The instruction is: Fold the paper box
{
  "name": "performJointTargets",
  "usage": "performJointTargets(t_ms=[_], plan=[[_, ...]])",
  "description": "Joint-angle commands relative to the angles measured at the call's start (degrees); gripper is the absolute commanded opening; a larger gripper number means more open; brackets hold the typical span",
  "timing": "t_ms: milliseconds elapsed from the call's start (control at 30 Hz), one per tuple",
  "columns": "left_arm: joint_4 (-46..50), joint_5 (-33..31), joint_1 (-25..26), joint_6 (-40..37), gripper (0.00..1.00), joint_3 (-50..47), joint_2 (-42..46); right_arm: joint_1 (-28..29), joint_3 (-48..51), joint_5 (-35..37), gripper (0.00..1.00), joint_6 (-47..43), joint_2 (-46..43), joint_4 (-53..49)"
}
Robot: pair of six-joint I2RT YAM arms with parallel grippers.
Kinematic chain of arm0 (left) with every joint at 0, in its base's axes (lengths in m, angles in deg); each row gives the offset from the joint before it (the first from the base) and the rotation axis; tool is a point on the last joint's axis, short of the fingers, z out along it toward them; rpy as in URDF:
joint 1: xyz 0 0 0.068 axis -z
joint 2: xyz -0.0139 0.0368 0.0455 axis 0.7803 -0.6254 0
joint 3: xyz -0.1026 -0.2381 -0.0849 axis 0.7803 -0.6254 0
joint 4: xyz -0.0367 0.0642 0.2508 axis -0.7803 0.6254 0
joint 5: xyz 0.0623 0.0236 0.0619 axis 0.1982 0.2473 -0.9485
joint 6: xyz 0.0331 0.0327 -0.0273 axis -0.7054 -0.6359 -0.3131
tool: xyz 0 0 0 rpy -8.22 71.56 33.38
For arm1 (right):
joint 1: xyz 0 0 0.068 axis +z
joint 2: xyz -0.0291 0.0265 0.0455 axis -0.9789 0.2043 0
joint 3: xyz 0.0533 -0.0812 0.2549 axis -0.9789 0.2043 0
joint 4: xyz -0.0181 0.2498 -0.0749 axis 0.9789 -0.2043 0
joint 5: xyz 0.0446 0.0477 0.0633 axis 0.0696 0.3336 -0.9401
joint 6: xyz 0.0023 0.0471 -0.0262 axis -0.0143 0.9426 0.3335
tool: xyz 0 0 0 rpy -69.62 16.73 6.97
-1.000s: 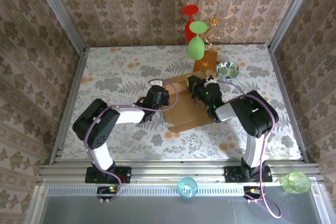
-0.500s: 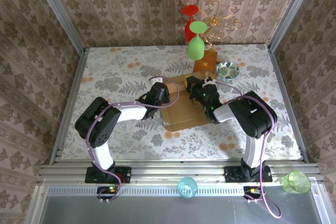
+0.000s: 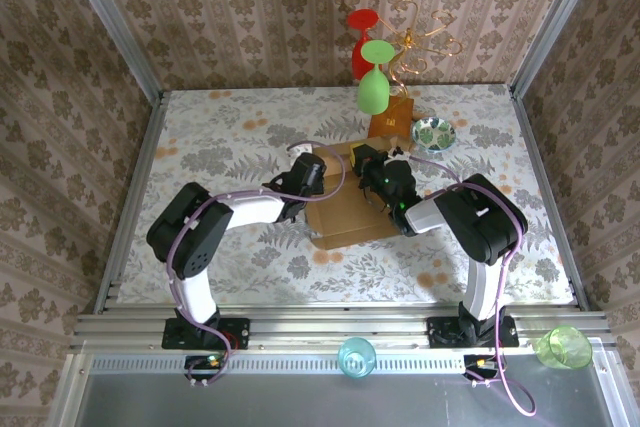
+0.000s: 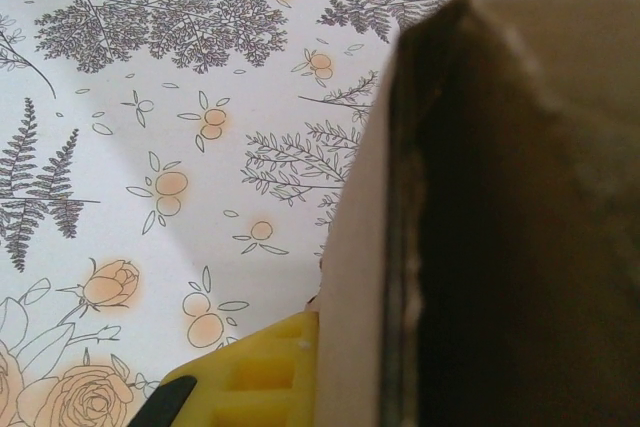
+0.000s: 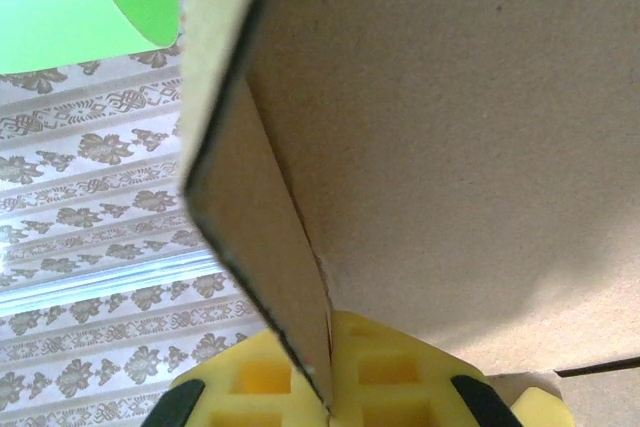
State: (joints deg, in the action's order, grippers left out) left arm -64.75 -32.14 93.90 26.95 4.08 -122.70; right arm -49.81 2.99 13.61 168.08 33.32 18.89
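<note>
While the right gripper (image 5: 325, 387) pinches the paper box (image 3: 345, 215), left gripper (image 3: 313, 176) — grip unclear

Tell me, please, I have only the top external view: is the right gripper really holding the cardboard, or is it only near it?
Observer: It is holding it. In the right wrist view a wall of the paper box sits between the yellow fingers of the right gripper, and no gap shows.
Operator: And the left gripper?
Observer: In the left wrist view one yellow finger of the left gripper lies against the outside of a box wall. Cardboard hides the other finger, so I cannot say whether it is closed.
</note>
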Motion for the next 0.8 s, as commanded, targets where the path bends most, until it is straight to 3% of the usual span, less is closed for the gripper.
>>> performJointTargets(t_ms=[0,133,400,600,767], plan=[[3.0,-1.0,-0.1,1.6,0.00,2.2,-1.8,1.6,0.6,-1.8,0.10,1.4,-0.5,-8.0],[7.0,-3.4,0.0,1.4,0.00,3.0,-1.5,1.6,0.9,-1.3,0.17,0.4,-2.7,-11.7],[11.9,-6.0,-0.3,-1.7,0.00,3.6,0.2,-0.1,3.1,-0.1,0.44,-3.4,-12.0,-23.7],[11.9,-4.0,-2.5,-5.1,0.00,1.7,3.5,-3.8,4.6,-0.5,0.52,-9.8,-25.7,-38.3],[12.1,0.6,-4.7,-10.7,0.00,1.2,6.3,-8.7,4.5,-2.2,0.52,-15.7,-35.0,-48.7]])
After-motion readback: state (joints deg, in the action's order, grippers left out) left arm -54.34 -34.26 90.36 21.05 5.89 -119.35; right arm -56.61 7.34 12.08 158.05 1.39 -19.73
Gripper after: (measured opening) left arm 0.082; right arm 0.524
